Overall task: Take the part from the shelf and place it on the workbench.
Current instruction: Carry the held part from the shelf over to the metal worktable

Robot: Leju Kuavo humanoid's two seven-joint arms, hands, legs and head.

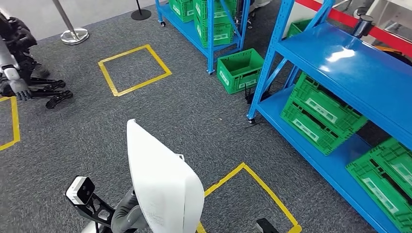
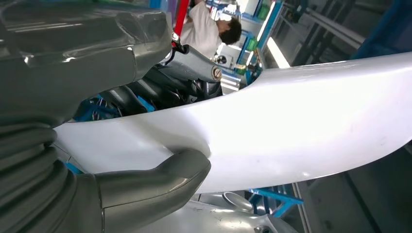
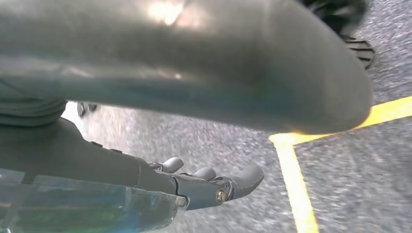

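White part (image 1: 163, 182) up off the carpet, gripped by the left hand (image 2: 145, 145), thumb (image 2: 160, 182) pressed on its face (dark fingers behind). Blue shelf (image 1: 350, 68) well to the part's right. Right hand (image 3: 204, 182) holds nothing, fingers loosely extended over grey carpet (image 1: 194, 116).

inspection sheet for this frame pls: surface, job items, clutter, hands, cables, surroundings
Surface: grey carpet with yellow tape squares; workbench nothing seen.
Job's things: white part held upright off the floor in the left hand, thumb on one face, fingers behind it; blue shelf to the right.
Clutter: green crate on the floor by the shelf; more crates on its lower level.
Hands: left grips the part; right hand holds nothing, fingers look extended, above the carpet.
Cables: nothing seen.
Surroundings: second shelf, stanchion base, another robot at far left, a person behind.
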